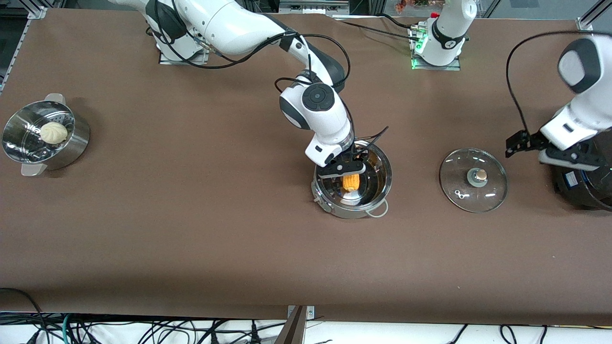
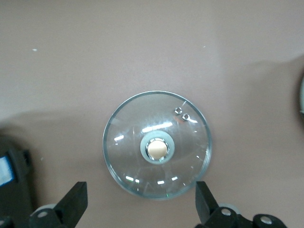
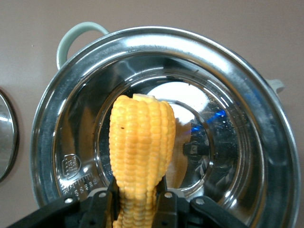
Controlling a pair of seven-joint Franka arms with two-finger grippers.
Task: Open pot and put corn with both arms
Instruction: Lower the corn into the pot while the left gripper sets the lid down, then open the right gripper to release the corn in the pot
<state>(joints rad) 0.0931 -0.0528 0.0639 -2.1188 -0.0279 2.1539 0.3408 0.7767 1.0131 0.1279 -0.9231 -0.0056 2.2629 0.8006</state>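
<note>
The steel pot (image 1: 380, 188) stands open mid-table. My right gripper (image 1: 348, 173) is shut on the yellow corn (image 1: 351, 182) and holds it inside the pot. In the right wrist view the corn (image 3: 140, 147) sits clamped between the fingers (image 3: 164, 202) over the pot's shiny bottom (image 3: 209, 142). The glass lid (image 1: 473, 179) with its round knob lies flat on the table, beside the pot toward the left arm's end. My left gripper (image 1: 519, 143) is open and empty above the table beside the lid. In the left wrist view the lid (image 2: 157, 144) lies below its spread fingers (image 2: 73, 202).
A steel steamer pot (image 1: 45, 135) with a white bun (image 1: 53, 132) stands at the right arm's end. A large black cooker (image 1: 585, 184) stands at the left arm's end, under the left arm. The brown table (image 1: 191, 229) spreads around them.
</note>
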